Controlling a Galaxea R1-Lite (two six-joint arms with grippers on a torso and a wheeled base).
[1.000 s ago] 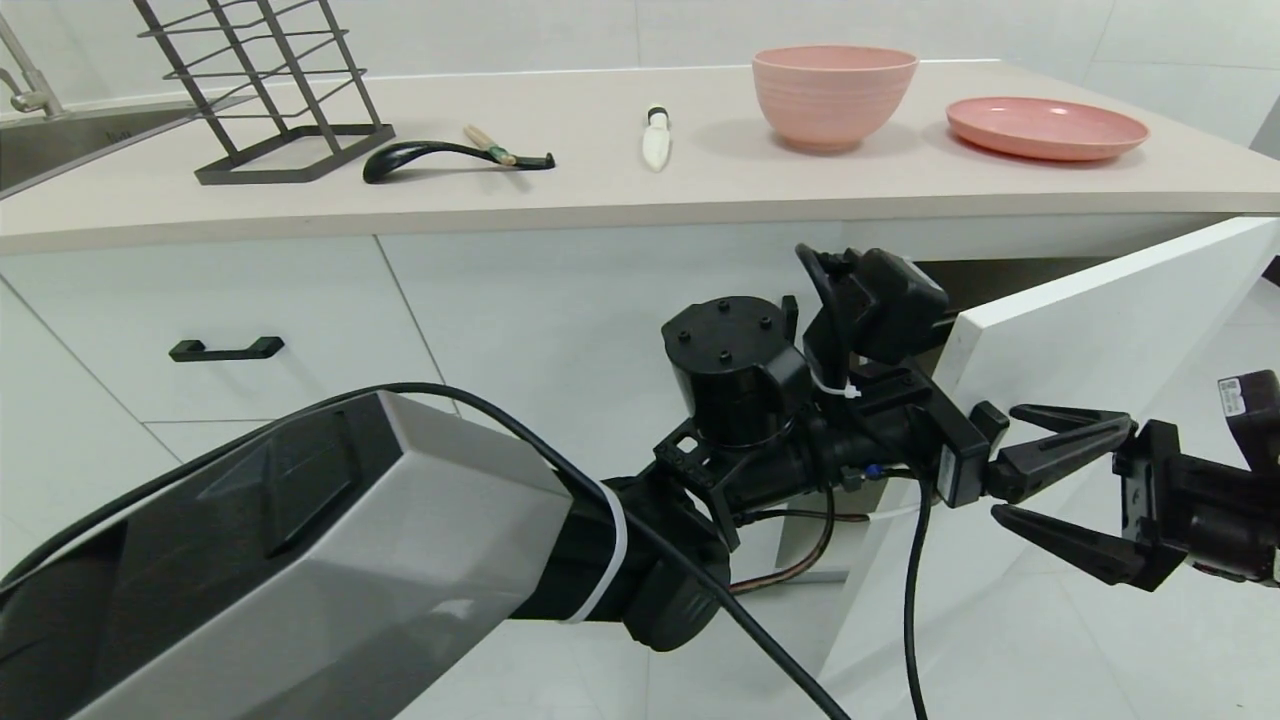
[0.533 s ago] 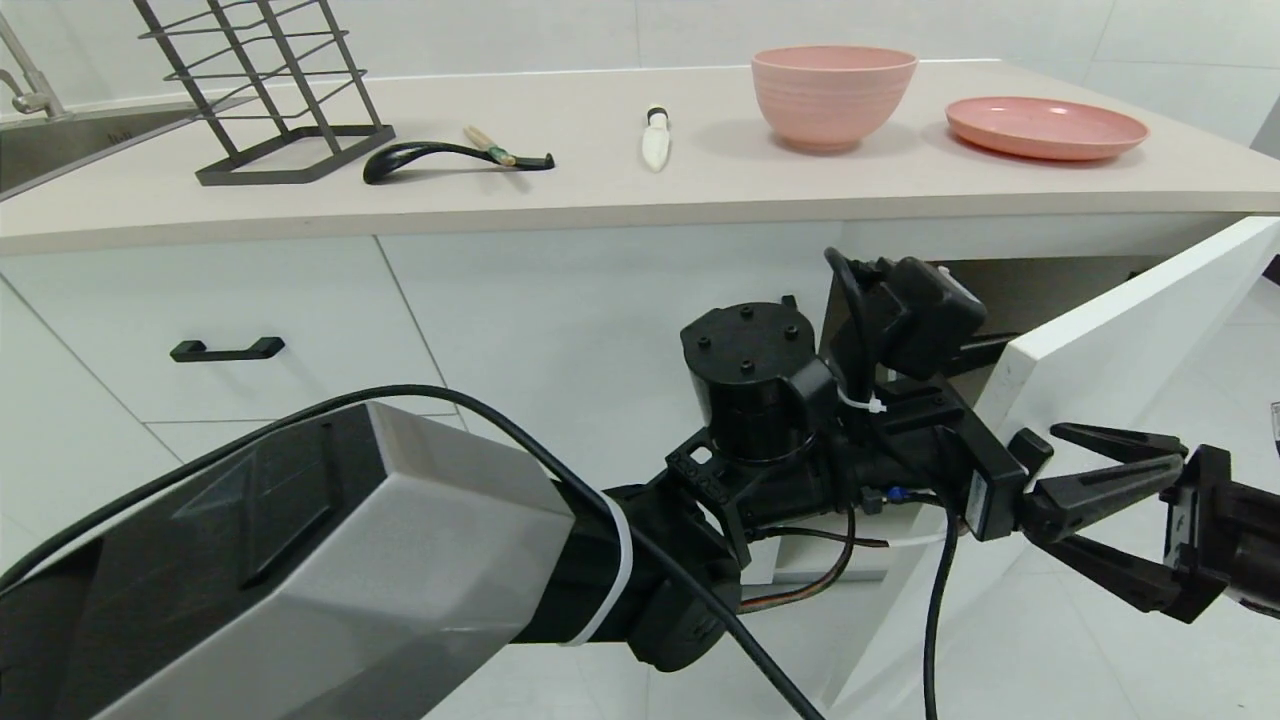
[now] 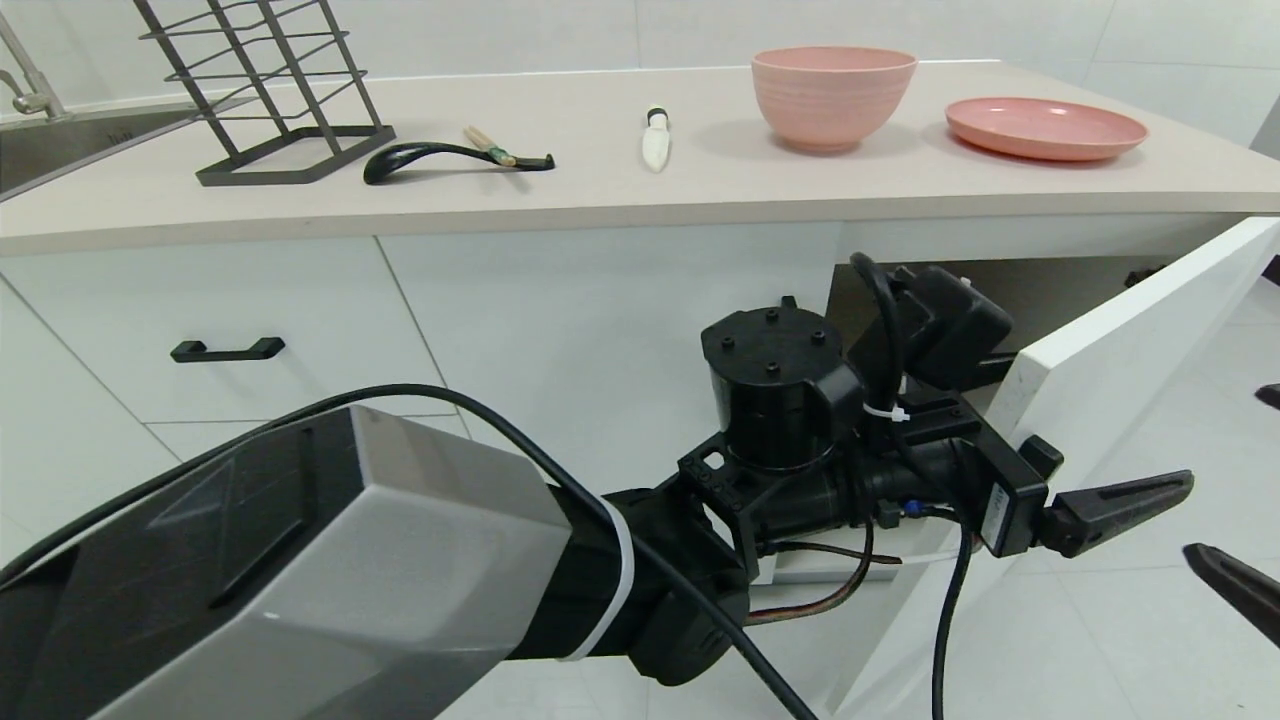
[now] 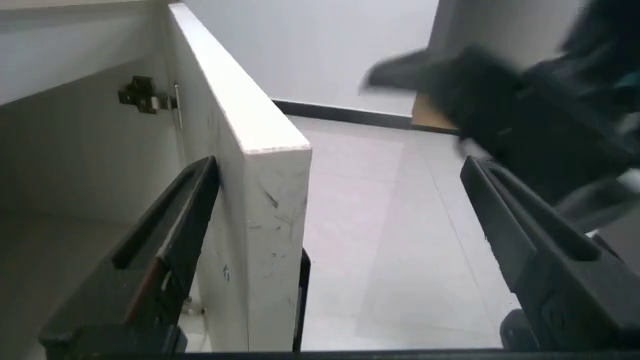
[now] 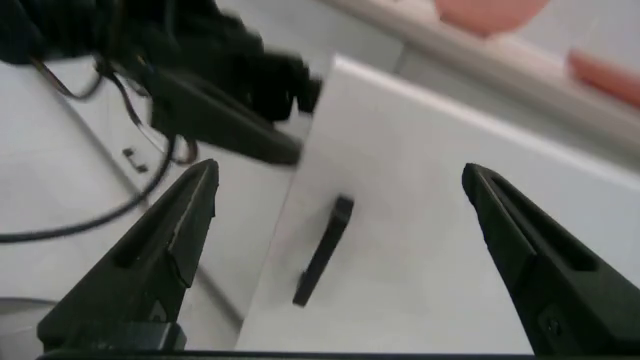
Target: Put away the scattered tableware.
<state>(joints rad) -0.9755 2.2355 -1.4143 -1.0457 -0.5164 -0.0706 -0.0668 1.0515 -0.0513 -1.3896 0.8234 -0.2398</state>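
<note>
Two tools gape wide, empty: the left tool (image 4: 337,172) straddles the edge of the cabinet door (image 4: 255,200), the right tool (image 5: 338,172) at its 3 o'clock. The bowl (image 3: 833,95) and plate (image 3: 1046,128) sit on the worktop (image 3: 600,190).

matt pink plastic bowl (image 3: 833,95) and plate (image 3: 1046,127); smooth matt beige worktop (image 3: 600,200); dark metal wire rack (image 3: 300,158); glossy black ladle (image 3: 388,166); smooth white cabinet door (image 3: 1130,330), edge scuffed.

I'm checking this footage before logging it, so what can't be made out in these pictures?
Cabinet interior: head view, mostly covered by the left arm and open door.
Right gripper: cut off by the head view's right edge, blurred in the left wrist view.
Pink bowl, inside: head view, hidden by its near wall.
White utensil: head view, too small to identify.
</note>
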